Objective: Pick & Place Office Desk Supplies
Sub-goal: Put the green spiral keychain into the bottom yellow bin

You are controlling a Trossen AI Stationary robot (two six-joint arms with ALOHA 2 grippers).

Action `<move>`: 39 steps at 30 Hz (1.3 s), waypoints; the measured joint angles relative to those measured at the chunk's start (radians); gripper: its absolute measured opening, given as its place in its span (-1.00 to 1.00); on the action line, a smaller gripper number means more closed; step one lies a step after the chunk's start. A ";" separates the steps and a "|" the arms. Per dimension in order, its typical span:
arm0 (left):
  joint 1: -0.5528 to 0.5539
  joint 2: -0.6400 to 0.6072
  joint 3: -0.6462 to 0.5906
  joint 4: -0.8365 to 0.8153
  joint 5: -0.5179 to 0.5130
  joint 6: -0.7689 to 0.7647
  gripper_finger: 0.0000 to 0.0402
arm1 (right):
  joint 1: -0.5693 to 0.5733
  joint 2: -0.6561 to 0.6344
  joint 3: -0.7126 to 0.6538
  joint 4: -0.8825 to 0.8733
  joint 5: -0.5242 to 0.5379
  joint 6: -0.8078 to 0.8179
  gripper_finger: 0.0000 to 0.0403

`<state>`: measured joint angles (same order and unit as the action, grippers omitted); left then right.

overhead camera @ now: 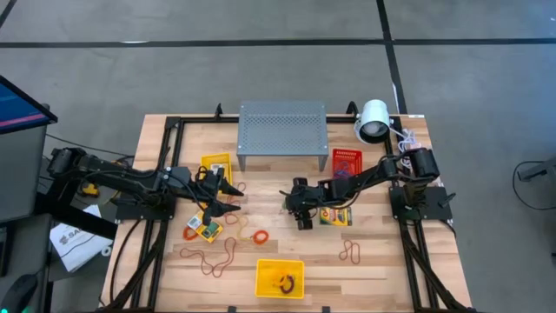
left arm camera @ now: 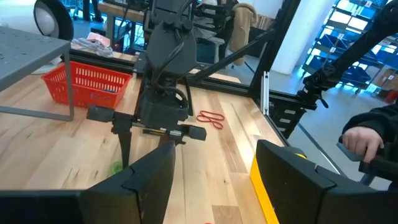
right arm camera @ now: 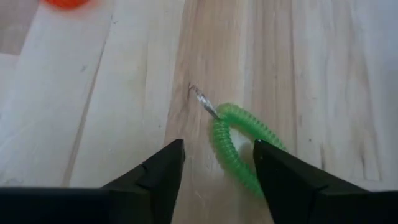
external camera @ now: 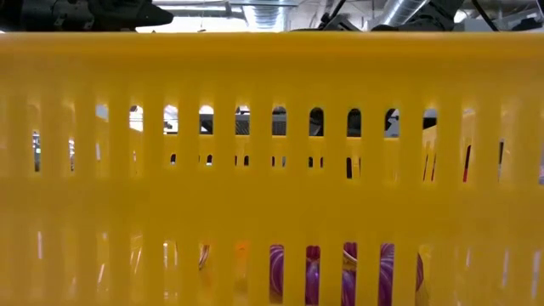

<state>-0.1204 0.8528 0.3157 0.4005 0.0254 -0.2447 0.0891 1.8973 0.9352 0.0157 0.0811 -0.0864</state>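
Right wrist view puts you directly over a green coiled band (right arm camera: 239,146) lying flat on the pale wood of the worktop (right arm camera: 112,112). Your right gripper (right arm camera: 217,165) has its fingers spread, one on each side of the band's lower curve, and neither is pinching it yet. A short metal wire sticks out of the coil's upper end.

From above, you can see that gripper (overhead camera: 301,209) low over the middle of the worktop, just beside a crayon box (overhead camera: 335,216) and well in front of the grey metal stand (overhead camera: 282,128). A red basket (overhead camera: 346,161) sits by the stand, with the white lamp (overhead camera: 374,120) behind it.

Your left gripper (overhead camera: 228,198) is out over the left half, fingers spread and holding nothing. Near it lie another crayon box (overhead camera: 208,229), an orange band (overhead camera: 259,236) and a long brown band (overhead camera: 213,258). A red band (overhead camera: 352,252) lies at front right, and the yellow basket (overhead camera: 280,278) stands at the front edge.
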 joint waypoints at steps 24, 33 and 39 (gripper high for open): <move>0.000 0.000 0.000 -0.016 -0.001 -0.010 0.11 | 0.019 -0.047 0.065 -0.101 -0.032 0.007 -0.98; 0.007 0.015 0.000 -0.023 -0.017 -0.183 0.11 | 0.071 -0.084 0.160 -0.184 -0.029 -0.007 -0.99; 0.028 0.120 -0.002 0.067 -0.017 -0.326 0.11 | 0.139 -0.091 0.262 -0.250 0.099 -0.095 -0.99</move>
<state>-0.0927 0.9730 0.3136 0.4680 0.0084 -0.5708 0.2280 1.8061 1.1969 -0.2346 0.1796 -0.1817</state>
